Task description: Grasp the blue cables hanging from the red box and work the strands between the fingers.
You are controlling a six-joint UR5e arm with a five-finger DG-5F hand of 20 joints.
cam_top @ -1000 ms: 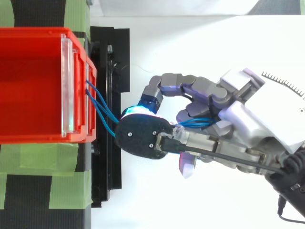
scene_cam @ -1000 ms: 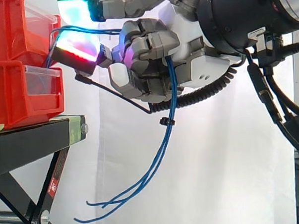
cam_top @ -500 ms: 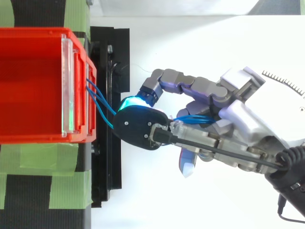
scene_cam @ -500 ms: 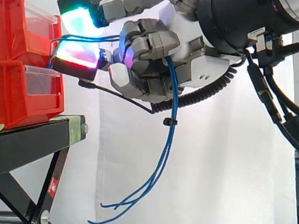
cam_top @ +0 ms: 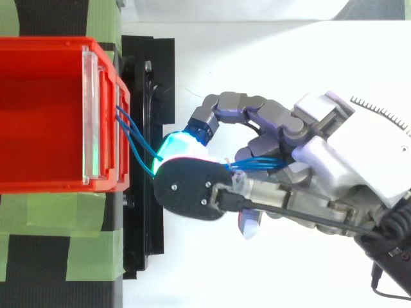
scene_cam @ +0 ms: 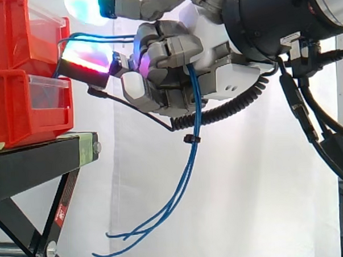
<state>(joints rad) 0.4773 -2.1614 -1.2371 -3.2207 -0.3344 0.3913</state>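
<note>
The blue cables (scene_cam: pixel 191 133) come out of the lower red box at its front, run level to my hand (scene_cam: pixel 169 66) and pass between its curled fingers. Below the hand the strands hang loose, bound by a small black tie (scene_cam: pixel 188 138), and fan out at their ends near the bottom of the side view. In the top view the blue cables (cam_top: pixel 135 138) leave the red box (cam_top: pixel 51 109) and disappear under the hand (cam_top: pixel 282 160). The hand is shut on the cables; its glowing fingertips (scene_cam: pixel 86 58) lie close to the box front.
A second red bin (scene_cam: pixel 28 106) sits under the upper one on a black stand (scene_cam: pixel 42 162) with green tape (cam_top: pixel 58 212). A white curtain hangs behind. The robot's wrist and arm (scene_cam: pixel 280 15) come in from the right.
The hand has shifted slightly, its lower fingertip tilting back down toward the box. The hanging cable ends have swung back to the left.
</note>
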